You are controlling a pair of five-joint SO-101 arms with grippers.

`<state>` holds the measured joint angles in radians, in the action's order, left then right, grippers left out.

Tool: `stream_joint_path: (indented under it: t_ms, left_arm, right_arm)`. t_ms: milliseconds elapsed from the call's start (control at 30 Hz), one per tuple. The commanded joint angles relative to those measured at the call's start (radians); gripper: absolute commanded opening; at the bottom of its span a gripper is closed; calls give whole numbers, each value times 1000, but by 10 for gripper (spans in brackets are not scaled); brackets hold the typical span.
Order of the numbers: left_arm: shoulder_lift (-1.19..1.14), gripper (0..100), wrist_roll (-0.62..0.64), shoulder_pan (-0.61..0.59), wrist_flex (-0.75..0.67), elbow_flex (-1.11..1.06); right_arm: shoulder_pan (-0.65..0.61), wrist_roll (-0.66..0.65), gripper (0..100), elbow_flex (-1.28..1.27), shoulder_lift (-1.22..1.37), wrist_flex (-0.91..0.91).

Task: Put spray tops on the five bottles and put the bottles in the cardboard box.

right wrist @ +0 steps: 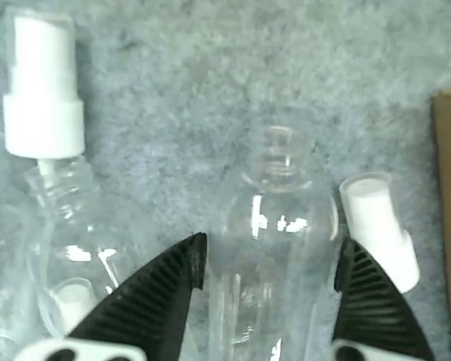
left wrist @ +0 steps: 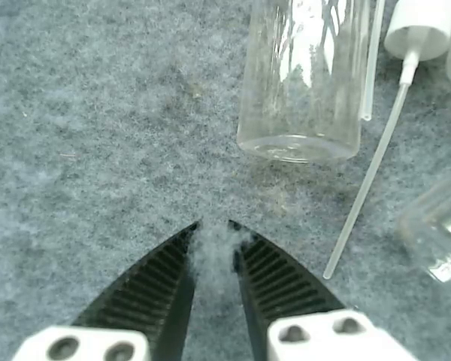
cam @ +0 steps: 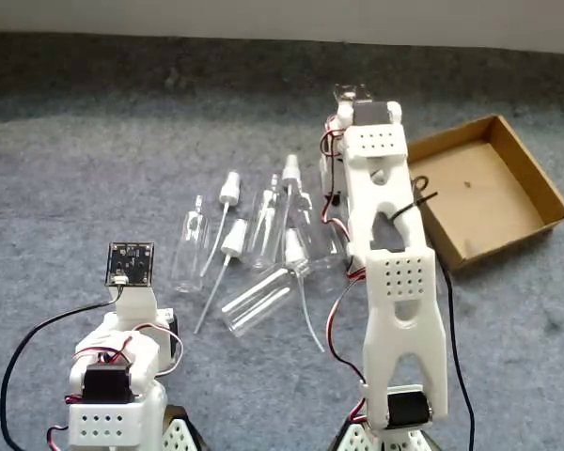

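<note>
Across the middle of the grey worktop (cam: 75, 160), clear bottles (cam: 258, 299) and white spray tops (cam: 229, 188) lie bunched together, with the cardboard box (cam: 489, 202) at the upper right of the high view.

At the bottom of the right wrist view, the right fingers (right wrist: 150, 301) stand apart on either side of an uncapped bottle (right wrist: 274, 218); whether they touch it cannot be told. A loose top (right wrist: 377, 226) lies just right of that bottle, and another top (right wrist: 43, 90) sits above the neck of the neighbouring bottle at upper left. Low in the left wrist view, the left fingers (left wrist: 161, 289) are nearly together with a slim gap at the tips, over bare worktop, near the base of a lying bottle (left wrist: 301, 83) at upper centre.
</note>
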<state>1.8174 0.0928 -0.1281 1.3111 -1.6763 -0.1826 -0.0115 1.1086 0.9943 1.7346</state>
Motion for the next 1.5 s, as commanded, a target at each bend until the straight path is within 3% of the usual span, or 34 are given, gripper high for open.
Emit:
stream_joint_path:
  t_ms: [0,167,367,567,867,1200,1467]
  left_arm:
    - [4,5,-6,15,8,-18]
    - [4,5,-6,15,8,-18]
    - [4,5,-6,15,8,-18]
    - [4,5,-6,15,8,-18]
    - [4,5,-6,16,8,-18]
    - [4,5,-5,18,8,-18]
    - [4,5,-5,21,2,-18]
  right_arm:
    - [12,3,249,61,-25,-12]
    - [12,3,231,61,-24,-16]
    - [12,3,78,59,-24,-59]
    - [21,-18,78,104,-62,33]
    - [71,-74,78,139,-346,36]
    - [77,-78,78,-372,-897,33]
    - [77,-77,78,-630,-1307,33]
